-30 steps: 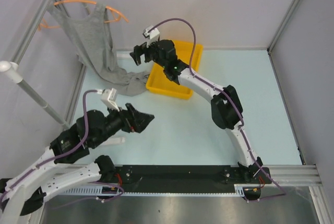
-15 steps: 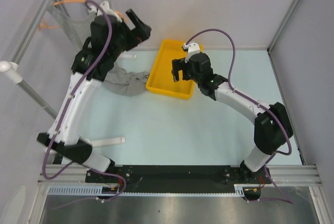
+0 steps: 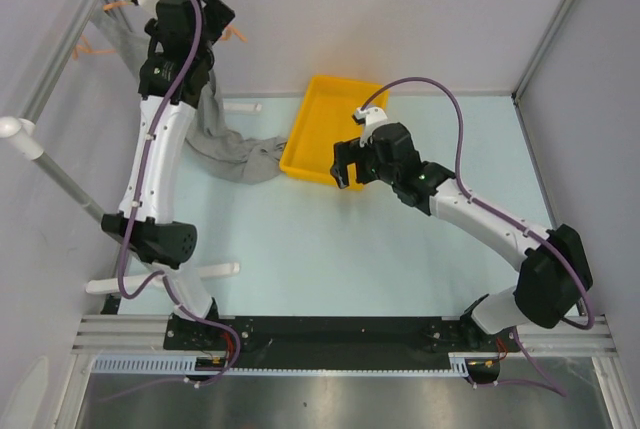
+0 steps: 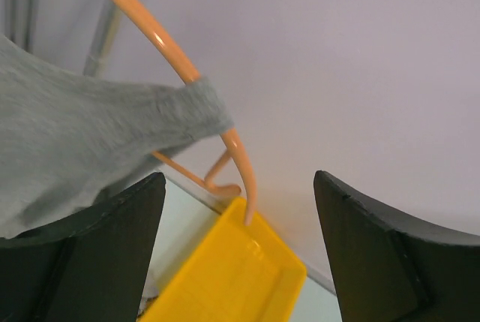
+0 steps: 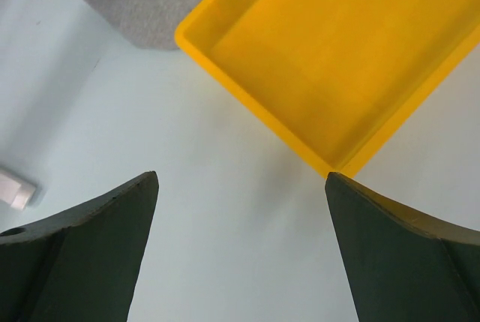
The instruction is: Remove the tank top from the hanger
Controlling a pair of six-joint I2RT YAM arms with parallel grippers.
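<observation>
Since half a second ago the left tool (image 3: 215,14) has risen to the hanger (image 3: 112,5), from which the tank top (image 3: 225,144) trails down to the counter (image 3: 350,249), and the right tool (image 3: 345,164) drew farther from the hanger. Only the left wrist view shows the wide jaws just below the hanger's strap end, so it seems better to grip the fabric there and slide it off the tip. The right wrist view shows that tool wide, empty and far from the hanger.
</observation>
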